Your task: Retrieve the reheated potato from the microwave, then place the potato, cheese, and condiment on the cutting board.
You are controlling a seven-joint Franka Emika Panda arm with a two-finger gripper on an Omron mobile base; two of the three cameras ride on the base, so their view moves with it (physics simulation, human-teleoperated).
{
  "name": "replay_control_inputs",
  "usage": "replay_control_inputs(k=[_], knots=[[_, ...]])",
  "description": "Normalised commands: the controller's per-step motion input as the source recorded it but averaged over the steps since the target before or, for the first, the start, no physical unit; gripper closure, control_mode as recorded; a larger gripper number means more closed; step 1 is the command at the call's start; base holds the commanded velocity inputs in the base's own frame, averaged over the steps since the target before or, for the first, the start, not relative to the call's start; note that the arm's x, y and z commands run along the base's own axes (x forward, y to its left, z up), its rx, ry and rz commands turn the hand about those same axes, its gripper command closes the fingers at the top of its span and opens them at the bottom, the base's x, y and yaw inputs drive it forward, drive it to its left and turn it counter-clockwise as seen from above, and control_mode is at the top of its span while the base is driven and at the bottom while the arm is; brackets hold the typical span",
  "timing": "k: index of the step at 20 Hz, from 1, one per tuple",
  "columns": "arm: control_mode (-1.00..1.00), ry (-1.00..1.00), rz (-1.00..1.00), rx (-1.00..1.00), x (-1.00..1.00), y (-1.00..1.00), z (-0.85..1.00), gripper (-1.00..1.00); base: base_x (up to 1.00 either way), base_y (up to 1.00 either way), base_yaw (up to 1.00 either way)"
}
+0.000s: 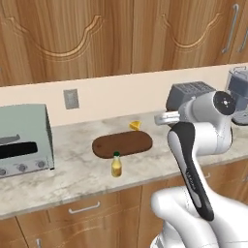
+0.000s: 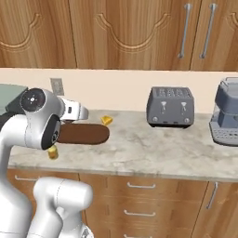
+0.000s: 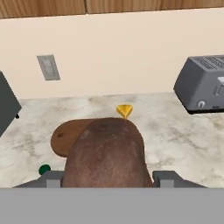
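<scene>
In the hand view a dull-brown potato [image 3: 107,153] sits between my finger tips, and my gripper [image 3: 109,180] is shut on it, above the counter. Just beyond it lies the dark-brown cutting board [image 3: 63,135], bare on top. The board [image 1: 122,144] lies mid-counter, with my hand [image 1: 162,117] hovering off its right end. The yellow cheese wedge [image 1: 135,125] rests on the counter behind the board. The condiment bottle [image 1: 116,165] stands upright in front of the board, near the counter's edge. The microwave is out of view.
A pale grey-green toaster oven [image 1: 24,140] stands at the counter's left. A grey toaster [image 2: 170,107] and a grey appliance [image 2: 225,118] stand to the right. A wall outlet [image 1: 71,99] is on the backsplash, with wooden cabinets above.
</scene>
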Motion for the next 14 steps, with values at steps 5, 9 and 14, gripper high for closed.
replay_control_inputs(k=[5, 9, 14], knots=[[1.0, 0.0, 0.0, 0.0, 0.0, 0.0, 0.0, 1.0, 0.29, -0.25, 0.32], [1.0, 0.0, 0.0, 0.0, 0.0, 0.0, 0.0, 1.0, 0.48, -0.09, 0.25], [1.0, 0.0, 0.0, 0.0, 0.0, 0.0, 0.0, 1.0, 0.59, -0.12, 0.14]])
